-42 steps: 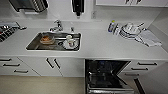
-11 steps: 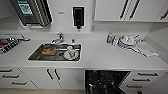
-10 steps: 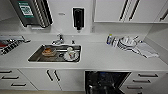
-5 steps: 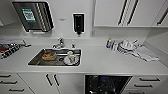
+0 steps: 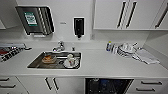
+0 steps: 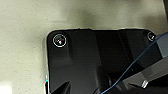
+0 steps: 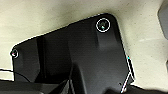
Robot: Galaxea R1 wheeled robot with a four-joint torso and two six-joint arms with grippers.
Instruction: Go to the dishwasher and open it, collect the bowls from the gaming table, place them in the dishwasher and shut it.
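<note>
Under the white table, lower right of the head view: the dishwasher [image 5: 108, 86] shows a dark, racked interior, so it looks already opened.
Done so far: the opening step, by my judgement.
Left to do: fetching the bowls, loading them, closing up (no blue bowl or gaming table is before me).
Sink [image 5: 55, 60]: holds some used dishes, just left of the dishwasher's bay.
Pincers: I cannot tell whether either is open or holding anything.
</note>
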